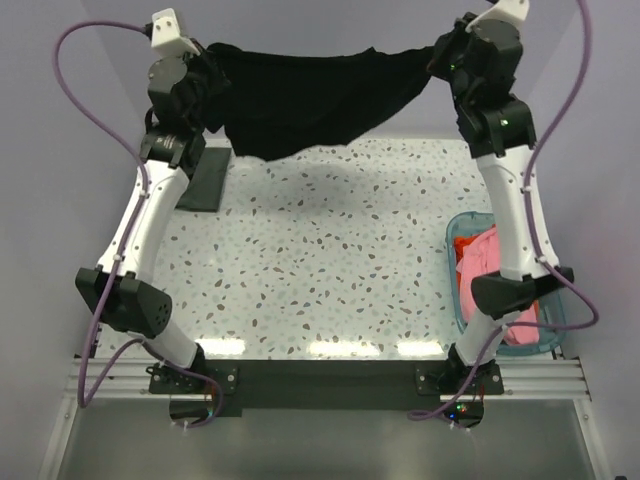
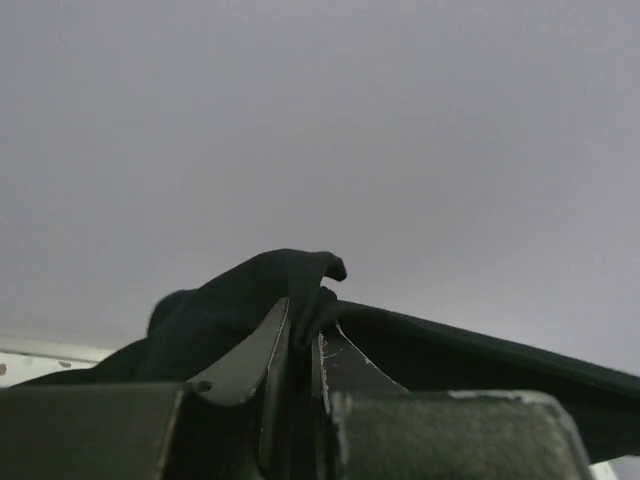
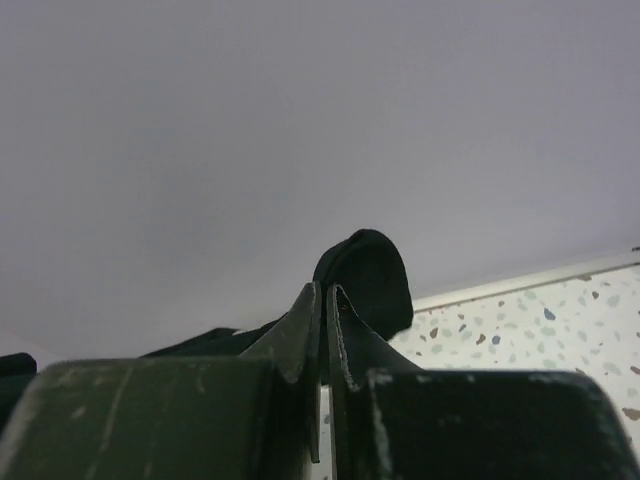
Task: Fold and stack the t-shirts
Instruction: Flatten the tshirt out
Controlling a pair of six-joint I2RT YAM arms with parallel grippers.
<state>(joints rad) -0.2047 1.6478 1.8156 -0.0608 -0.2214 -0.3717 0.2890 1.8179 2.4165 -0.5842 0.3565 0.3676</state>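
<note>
Two clamped grips — the left tool (image 2: 303, 325) and the right tool (image 3: 325, 300) each pinch an end of the black t-shirt (image 1: 310, 100), holding it stretched high over the far surface (image 1: 330, 260); its sagging middle seems clear of it.

I'm counting four shirts here: one black shirt (image 1: 310, 95), one dark grey shirt (image 1: 205, 178), one pink shirt (image 1: 488, 256) and one orange shirt (image 1: 463, 248). One blue bin (image 1: 451, 285) is sitting on one desk (image 1: 320, 260). Two hands are showing, the left hand (image 2: 300, 320) and the right hand (image 3: 325, 297).
</note>
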